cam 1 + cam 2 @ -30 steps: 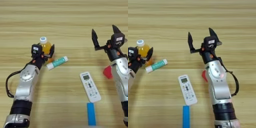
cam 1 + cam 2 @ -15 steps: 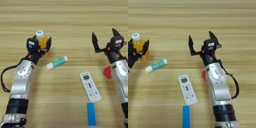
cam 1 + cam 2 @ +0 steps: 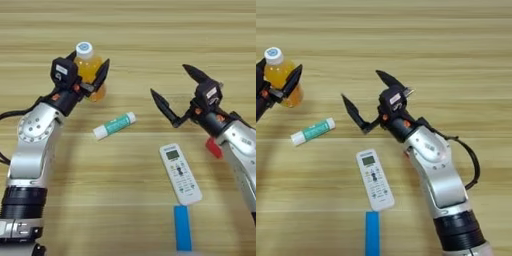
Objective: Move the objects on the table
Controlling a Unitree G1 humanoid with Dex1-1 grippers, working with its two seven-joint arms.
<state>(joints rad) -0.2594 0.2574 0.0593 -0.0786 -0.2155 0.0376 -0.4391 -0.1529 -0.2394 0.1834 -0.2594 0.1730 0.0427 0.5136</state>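
My left gripper point(image 3: 88, 64) is shut on the small orange-drink bottle point(image 3: 91, 80), which it holds upright in the air with its white cap on top over the table's point(image 3: 150, 30) left. The white-and-teal tube point(image 3: 114, 125) lies flat just below and to the right of it. At centre right my right gripper point(image 3: 174, 89) hangs open with its two black fingers spread wide and nothing between them, above the remote's top end. The red cube point(image 3: 213, 147) peeks out from behind the right forearm.
A white remote control point(image 3: 181, 172) lies slanted at lower centre. Below it a blue bar point(image 3: 182, 227) lies lengthwise near the front edge. The right forearm point(image 3: 431, 165) crosses the lower right of the table.
My right gripper has swung left toward the middle and turned, still open. The left gripper has lifted the bottle off the table. Tube, remote and blue bar have not moved.
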